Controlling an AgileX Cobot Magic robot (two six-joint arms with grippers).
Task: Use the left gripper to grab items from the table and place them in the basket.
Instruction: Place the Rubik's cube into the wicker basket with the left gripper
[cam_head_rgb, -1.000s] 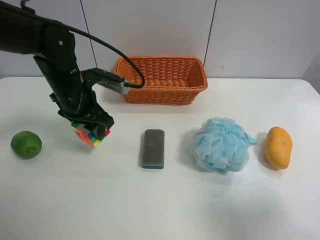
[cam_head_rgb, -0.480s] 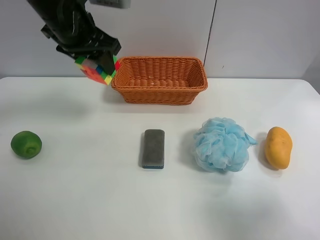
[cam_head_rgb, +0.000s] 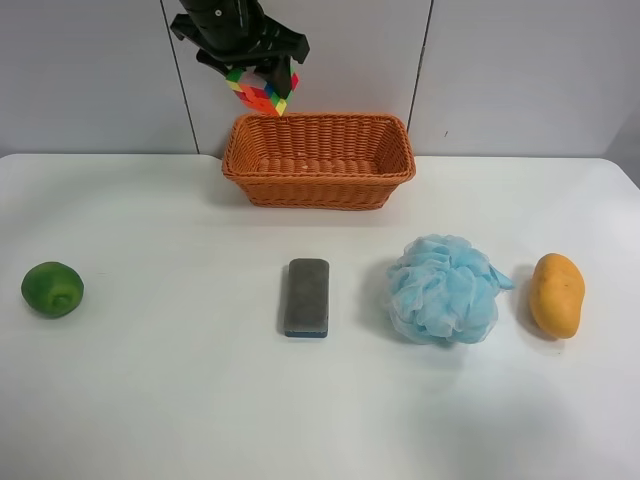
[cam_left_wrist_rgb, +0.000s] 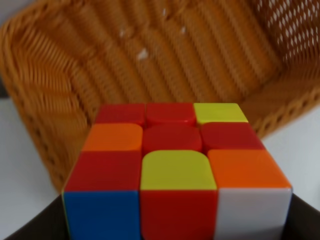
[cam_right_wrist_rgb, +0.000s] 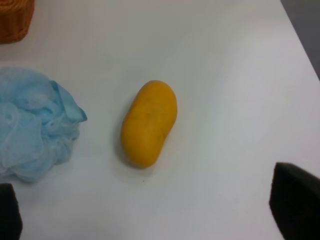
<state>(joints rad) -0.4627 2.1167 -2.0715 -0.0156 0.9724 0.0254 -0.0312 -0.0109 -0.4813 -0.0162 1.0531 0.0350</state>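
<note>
My left gripper (cam_head_rgb: 258, 84) is shut on the multicoloured puzzle cube (cam_head_rgb: 262, 93) and holds it high above the left end of the orange wicker basket (cam_head_rgb: 320, 160). In the left wrist view the cube (cam_left_wrist_rgb: 175, 170) fills the frame with the empty basket (cam_left_wrist_rgb: 150, 65) below it. The green lime (cam_head_rgb: 52, 289), the grey-and-blue sponge (cam_head_rgb: 307, 296), the light blue pouf (cam_head_rgb: 443, 289) and the yellow-orange potato shape (cam_head_rgb: 557, 294) lie on the white table (cam_head_rgb: 180, 400). My right gripper (cam_right_wrist_rgb: 150, 210) is open, off to the side of the potato shape (cam_right_wrist_rgb: 149, 122).
The basket stands at the table's far edge against a grey panelled wall (cam_head_rgb: 90, 70). The pouf (cam_right_wrist_rgb: 35, 130) lies close beside the potato shape. The table's right edge (cam_right_wrist_rgb: 300, 40) runs near the potato shape.
My left gripper lifted the cube from the table at the left, then carried it up and to the right, to above the basket's left end. The other items have not moved.
</note>
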